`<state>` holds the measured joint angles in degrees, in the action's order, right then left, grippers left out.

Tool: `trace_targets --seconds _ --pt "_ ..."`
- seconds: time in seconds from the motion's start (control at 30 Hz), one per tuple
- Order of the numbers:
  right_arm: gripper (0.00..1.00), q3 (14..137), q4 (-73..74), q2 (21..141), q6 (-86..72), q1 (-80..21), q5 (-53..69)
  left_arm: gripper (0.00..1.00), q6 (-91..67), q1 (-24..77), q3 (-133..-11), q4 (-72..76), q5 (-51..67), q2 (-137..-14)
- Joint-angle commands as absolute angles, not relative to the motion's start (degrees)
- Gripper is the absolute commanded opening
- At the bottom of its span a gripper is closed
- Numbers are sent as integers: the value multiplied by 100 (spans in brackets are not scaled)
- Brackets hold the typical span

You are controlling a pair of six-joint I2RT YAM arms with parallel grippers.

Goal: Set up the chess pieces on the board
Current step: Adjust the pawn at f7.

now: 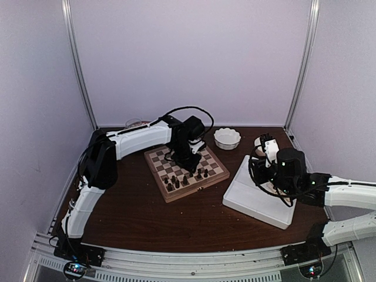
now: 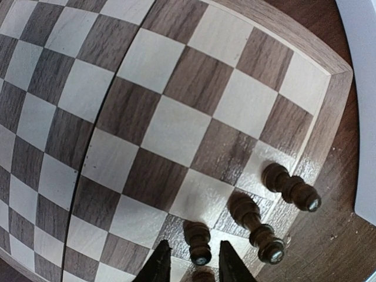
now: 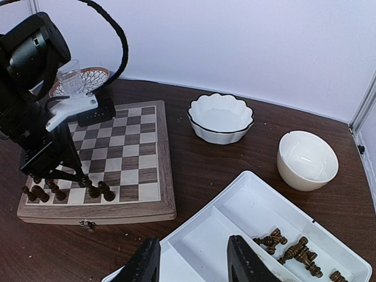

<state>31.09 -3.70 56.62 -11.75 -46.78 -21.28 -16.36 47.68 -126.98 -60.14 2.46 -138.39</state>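
Right fingers [image 3: 245,261] gape empty over tray [image 3: 276,202]; left fingers [image 2: 157,265] (grip unclear) straddle a dark piece [image 2: 198,236].

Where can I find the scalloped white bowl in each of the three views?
Top external: scalloped bowl at the back, right of the board.
Left wrist: not in it.
Right wrist: upper middle, right of the board.
Shared landmark: the board, in all three views.
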Motion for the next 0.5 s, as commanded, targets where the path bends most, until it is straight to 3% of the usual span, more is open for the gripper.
trace_targets --seconds 0.0,0.47 --pt "41 3118 -442 5648 -1108 -4649 -2195 29 -1556 4781 -12780 -6061 155 -13993" --pt "41 3122 -437 5647 -1107 -4642 -2199 19 -1530 4781 -12786 -6095 123 -13996"
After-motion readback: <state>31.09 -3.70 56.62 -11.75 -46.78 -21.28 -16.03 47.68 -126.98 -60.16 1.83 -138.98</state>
